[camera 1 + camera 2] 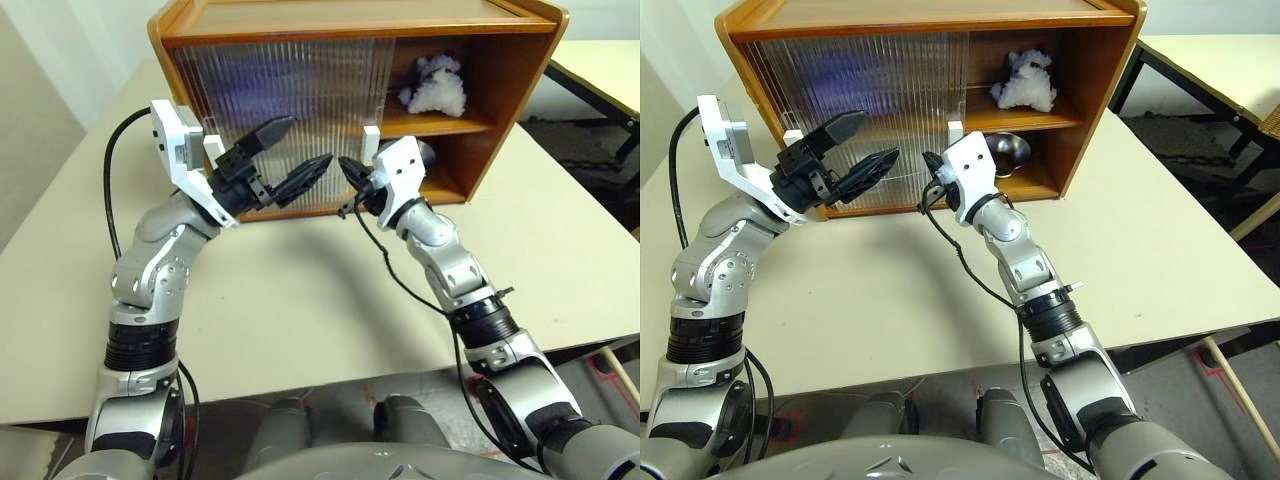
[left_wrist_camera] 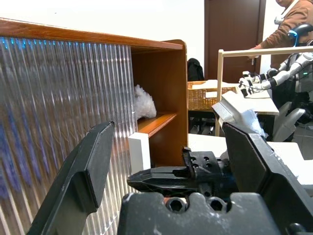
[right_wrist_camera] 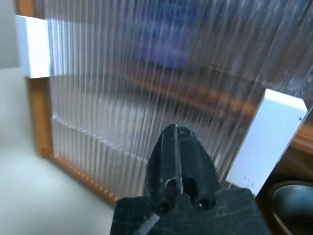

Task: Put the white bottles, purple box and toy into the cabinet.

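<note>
The cabinet [image 1: 350,18] stands at the back of the table, its ribbed sliding doors [image 1: 290,90] covering the left and middle. The toy [image 1: 435,88] sits on the upper shelf in the uncovered right part. Behind the door the purple box [image 1: 262,75] shows as a blur. The white bottles are out of view. My left gripper [image 1: 308,142] hangs open in front of the doors, holding nothing. My right gripper [image 3: 175,129] is shut and empty, its tip close to the door beside a white handle [image 3: 266,142].
A metal bowl [image 1: 1012,147] lies on the cabinet's lower shelf, behind my right wrist. The pale table [image 1: 300,320] stretches bare in front of the cabinet. Another table [image 1: 600,65] stands at the right. A person [image 2: 293,24] stands far behind.
</note>
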`<state>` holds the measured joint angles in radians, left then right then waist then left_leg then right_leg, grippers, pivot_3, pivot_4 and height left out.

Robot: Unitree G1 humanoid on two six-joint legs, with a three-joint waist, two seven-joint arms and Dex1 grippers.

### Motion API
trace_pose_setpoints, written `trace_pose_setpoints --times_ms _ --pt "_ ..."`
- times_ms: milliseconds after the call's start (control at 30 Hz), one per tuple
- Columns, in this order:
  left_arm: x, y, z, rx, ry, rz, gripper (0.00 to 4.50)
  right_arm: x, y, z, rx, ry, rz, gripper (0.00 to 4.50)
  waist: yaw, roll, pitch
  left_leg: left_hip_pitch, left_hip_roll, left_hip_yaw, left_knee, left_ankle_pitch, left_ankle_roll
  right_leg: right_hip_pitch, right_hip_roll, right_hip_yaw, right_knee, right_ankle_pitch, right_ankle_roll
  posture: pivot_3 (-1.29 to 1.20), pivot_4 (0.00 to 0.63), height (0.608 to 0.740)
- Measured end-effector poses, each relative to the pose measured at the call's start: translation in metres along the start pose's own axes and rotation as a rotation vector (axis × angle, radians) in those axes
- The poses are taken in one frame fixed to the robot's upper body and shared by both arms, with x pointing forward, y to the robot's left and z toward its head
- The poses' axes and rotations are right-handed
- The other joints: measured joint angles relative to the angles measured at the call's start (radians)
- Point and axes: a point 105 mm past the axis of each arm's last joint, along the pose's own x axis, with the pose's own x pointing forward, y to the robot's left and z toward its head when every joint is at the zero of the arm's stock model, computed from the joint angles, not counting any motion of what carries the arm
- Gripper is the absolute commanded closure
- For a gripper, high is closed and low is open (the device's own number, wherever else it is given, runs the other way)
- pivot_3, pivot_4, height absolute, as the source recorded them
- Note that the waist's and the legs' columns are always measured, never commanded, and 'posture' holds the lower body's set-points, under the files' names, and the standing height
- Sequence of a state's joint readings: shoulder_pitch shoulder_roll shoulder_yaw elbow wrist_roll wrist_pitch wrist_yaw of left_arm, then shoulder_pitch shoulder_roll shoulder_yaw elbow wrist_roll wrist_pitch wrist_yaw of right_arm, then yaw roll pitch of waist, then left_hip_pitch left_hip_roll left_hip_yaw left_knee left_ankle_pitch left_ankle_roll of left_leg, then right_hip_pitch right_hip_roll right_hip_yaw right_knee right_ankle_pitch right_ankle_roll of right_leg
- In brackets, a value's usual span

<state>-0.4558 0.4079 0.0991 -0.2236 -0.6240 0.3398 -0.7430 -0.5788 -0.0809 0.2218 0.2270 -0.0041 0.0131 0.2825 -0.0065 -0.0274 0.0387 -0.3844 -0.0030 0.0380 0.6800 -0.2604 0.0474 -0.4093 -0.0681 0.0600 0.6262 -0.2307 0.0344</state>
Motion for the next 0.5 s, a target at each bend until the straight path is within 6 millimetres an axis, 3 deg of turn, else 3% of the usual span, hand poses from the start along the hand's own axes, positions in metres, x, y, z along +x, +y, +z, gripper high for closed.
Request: trace_pose_setpoints --times_ms 267,500 --pt "0.000 0.000 0.000 0.000 0.000 0.004 0.00 0.000 -0.010 -0.002 -0.038 0.014 -0.120 4.47 -0.001 0.000 0.000 0.000 0.000 0.000 0.000 0.000 -0.001 0.000 0.000 0.000 0.001 0.000 -0.001 0.09 0.000 0.740" --pt "0.000 0.000 0.000 0.000 0.000 0.003 0.00 -0.011 -0.042 -0.007 -0.071 0.036 -0.317 4.47 -0.002 0.000 0.000 0.000 0.000 0.000 0.000 0.000 -0.001 0.000 0.000 0.000 0.001 0.000 -0.001 0.08 0.000 0.740"
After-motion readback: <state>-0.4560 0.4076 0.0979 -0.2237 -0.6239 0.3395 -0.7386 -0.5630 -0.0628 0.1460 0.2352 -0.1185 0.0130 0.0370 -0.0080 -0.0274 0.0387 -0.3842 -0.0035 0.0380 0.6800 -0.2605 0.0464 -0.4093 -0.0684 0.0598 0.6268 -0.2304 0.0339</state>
